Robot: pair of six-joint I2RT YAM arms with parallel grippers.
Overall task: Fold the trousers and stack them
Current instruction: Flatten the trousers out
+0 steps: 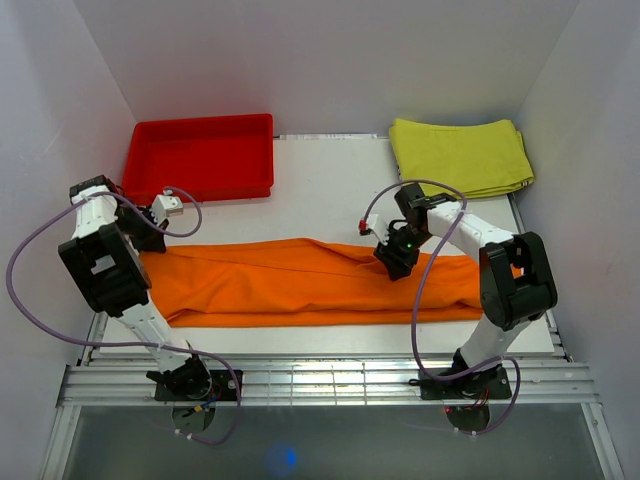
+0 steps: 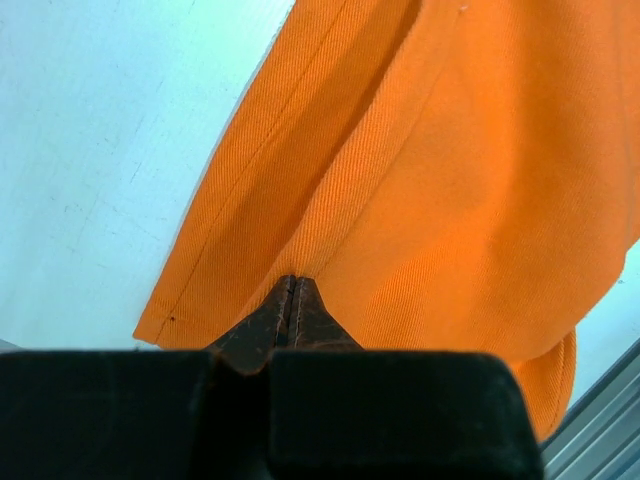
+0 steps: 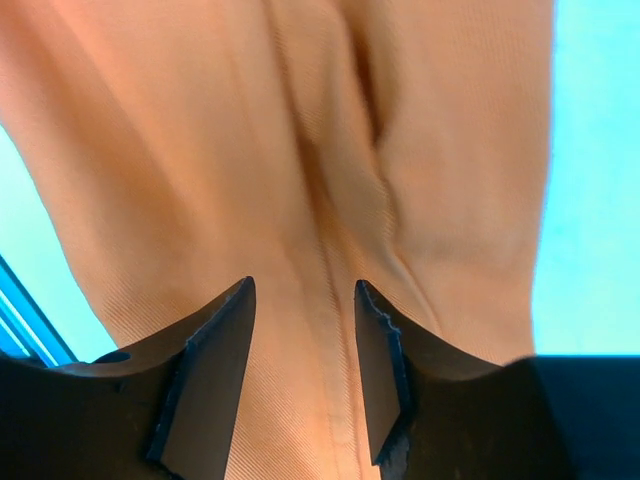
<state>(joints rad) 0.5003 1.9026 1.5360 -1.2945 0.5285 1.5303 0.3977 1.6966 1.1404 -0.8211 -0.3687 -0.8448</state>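
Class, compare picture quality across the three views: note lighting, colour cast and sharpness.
Top external: evenly lit, sharp, the trousers vivid orange, only faint shadows. Left wrist: the table tinted cyan, cloth weave crisp, the left gripper nearly black. Right wrist: trousers washed out to pale peach and softer, the right gripper dark.

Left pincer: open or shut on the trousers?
The left pincer is shut on the trousers: its tips meet with no gap and cloth creases run into them.
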